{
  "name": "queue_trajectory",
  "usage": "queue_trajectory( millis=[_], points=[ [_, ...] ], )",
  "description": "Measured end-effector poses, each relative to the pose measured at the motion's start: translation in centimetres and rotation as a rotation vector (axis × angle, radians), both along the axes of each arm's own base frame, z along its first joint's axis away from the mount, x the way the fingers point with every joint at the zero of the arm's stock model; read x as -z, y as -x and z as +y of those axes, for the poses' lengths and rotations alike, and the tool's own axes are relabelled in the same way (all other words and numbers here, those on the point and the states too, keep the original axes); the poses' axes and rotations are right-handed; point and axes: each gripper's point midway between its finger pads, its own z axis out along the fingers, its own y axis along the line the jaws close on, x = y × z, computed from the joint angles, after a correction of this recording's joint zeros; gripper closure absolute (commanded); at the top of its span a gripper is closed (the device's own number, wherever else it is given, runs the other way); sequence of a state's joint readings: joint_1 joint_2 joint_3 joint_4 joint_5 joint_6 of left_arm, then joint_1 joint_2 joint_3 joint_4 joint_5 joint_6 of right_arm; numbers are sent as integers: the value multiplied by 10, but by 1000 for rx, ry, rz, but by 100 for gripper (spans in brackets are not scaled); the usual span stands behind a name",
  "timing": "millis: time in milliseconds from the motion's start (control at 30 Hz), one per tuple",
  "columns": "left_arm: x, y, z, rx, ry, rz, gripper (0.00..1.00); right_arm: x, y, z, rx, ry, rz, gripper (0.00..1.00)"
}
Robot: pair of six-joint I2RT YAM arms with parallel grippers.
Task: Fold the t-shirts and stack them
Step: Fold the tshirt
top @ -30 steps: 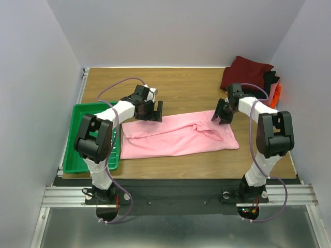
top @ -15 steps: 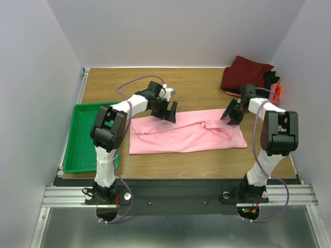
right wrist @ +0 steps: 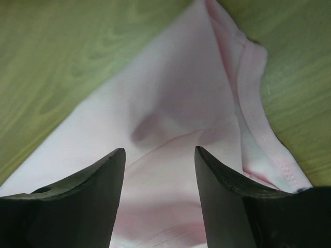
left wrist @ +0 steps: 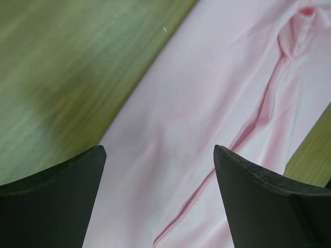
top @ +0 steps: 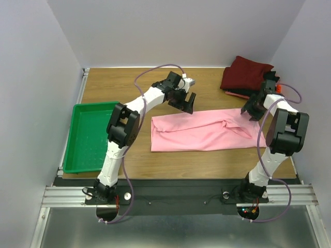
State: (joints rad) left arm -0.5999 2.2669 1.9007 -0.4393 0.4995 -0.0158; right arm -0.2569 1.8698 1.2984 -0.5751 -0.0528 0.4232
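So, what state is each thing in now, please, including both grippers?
Light pink cloth t-shirt: folded into a long strip, flat on table.
Dark red cloth t-shirt: folded, far right corner.
Green plastic tray: upright, nothing inside.
Left gripper: open.
Right gripper: open.

Pink t-shirt (top: 201, 132) end behind right arm (top: 283, 129)

A wooden table (top: 119, 82) with warm brown grain stands boxed in by three plain pale walls: a back wall (top: 176, 31), a left wall (top: 31, 103) and a right wall (top: 310, 77), all bare. The light is soft and even, the shadows faint. Along the table's near edge runs a black strip (top: 176, 184), then a silver metal rail (top: 176, 196), with a dull grey sheet (top: 176, 230) below
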Motion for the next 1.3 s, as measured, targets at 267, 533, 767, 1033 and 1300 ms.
queue_trajectory(
  millis=[267,533,767,1033,1300],
  points=[
    [-61,-26,75,-324,-72,-135,1,-42,-13,13,-104,45,-104,37],
    [-54,4,152,-511,-180,-115,6,-86,12,108,-277,24,-201,37],
    [-13,37,167,-475,-275,-14,20,-47,54,140,-280,-28,-64,37],
    [2,52,168,-460,-281,37,21,-29,69,122,-187,28,5,37],
    [3,57,167,-461,-269,59,21,-14,63,111,-147,88,26,39]
  ],
)
